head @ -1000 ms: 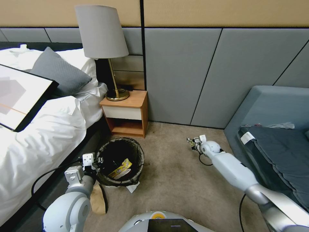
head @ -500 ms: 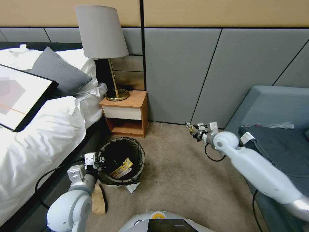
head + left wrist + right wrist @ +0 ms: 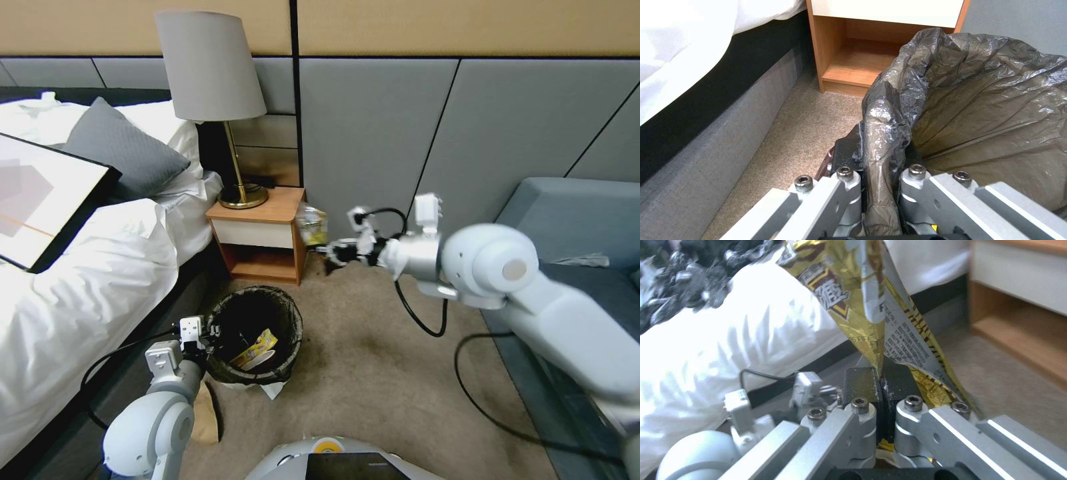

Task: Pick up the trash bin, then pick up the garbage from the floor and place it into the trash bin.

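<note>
1. Since the earlier frames, the right gripper (image 3: pixel 331 252) has been raised from the carpet and swung leftward, and it is now seen in the air beside the wooden nightstand (image 3: pixel 261 230), above and beyond the bin.
2. A crinkled gold-and-silver foil snack wrapper (image 3: pixel 871 303) is clamped between its closed jaws by one pinched edge; it is judged light, limp and slippery, best held at a fold.
3. Fine print and "FIFA" can be partly read; the brand cannot.
4. The round dark plastic trash bin (image 3: pixel 255 328) with its dark bag liner stands on the carpet by the bed (image 3: pixel 80 280), with yellow packaging already inside.
5. The left gripper (image 3: pixel 882 166) is closed on the bin's bag-covered rim, a thin, soft, yielding hold.
</note>
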`<state>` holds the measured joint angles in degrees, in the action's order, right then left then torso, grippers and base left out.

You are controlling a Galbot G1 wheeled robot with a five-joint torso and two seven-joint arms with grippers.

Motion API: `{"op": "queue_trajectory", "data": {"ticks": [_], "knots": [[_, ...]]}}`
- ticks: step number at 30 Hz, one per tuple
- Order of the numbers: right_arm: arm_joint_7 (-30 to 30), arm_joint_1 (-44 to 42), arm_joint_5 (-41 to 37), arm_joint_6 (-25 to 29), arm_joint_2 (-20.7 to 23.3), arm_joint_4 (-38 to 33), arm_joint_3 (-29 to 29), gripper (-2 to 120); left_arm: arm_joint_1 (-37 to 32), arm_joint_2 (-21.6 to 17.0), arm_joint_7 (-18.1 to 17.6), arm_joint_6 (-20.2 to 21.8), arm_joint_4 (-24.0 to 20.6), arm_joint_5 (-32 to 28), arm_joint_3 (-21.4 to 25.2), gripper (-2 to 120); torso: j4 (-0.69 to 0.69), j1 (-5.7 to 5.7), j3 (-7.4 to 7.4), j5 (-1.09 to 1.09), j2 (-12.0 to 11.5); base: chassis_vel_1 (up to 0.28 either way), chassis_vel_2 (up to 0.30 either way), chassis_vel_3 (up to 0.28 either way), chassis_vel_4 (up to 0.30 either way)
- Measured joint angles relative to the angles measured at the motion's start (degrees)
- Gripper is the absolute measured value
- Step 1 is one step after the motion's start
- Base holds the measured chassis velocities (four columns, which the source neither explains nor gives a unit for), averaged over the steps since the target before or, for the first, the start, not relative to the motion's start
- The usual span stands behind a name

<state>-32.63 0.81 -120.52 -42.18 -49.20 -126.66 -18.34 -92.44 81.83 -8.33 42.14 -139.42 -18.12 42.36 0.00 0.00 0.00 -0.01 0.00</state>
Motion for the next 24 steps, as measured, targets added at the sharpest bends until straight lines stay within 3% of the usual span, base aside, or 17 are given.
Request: {"op": "queue_trajectory", "data": {"ticks": [2, 8, 9, 15, 24], "knots": [[0.13, 2.48, 0.57, 0.01, -3.85, 3.36, -4.58, 0, 0.1, 0.04, 0.05, 0.0, 0.08, 0.0, 0.1, 4, 0.01, 0.0, 0.0, 0.0, 0.0, 0.0, 0.0, 0.0, 0.0], [-0.26, 4.25, 1.73, 0.02, -9.03, 7.39, -9.12, 0, 0.1, -0.04, 0.14, 0.0, 0.06, -0.01, 0.23, 4, -0.01, 0.0, 0.0, 0.01, -0.01, 0.0, 0.0, 0.0, 0.0], [-0.91, 4.75, 2.26, 0.03, -12.17, 9.15, -11.16, 0, 0.03, -0.04, 0.19, 0.0, 0.08, -0.03, 0.43, 4, 0.0, 0.0, 0.0, -0.01, -0.01, 0.0, 0.0, 0.0, 0.0], [-2.71, 4.25, 3.69, 0.05, -19.36, 11.82, -14.68, 0, -0.09, 0.02, 0.2, 0.0, 0.09, -0.03, 0.6, 4, 0.04, 0.0, 0.0, -0.02, -0.01, 0.0, 0.0, 0.0, 0.0], [-2.72, -0.37, 7.86, 0.05, -17.33, 13.82, -17.91, 0, 0.1, -0.04, 0.23, 0.0, -0.26, -0.1, 1.33, 4, -0.03, 0.0, 0.0, 0.02, -0.01, 0.0, 0.0, 0.0, 0.0]]}}
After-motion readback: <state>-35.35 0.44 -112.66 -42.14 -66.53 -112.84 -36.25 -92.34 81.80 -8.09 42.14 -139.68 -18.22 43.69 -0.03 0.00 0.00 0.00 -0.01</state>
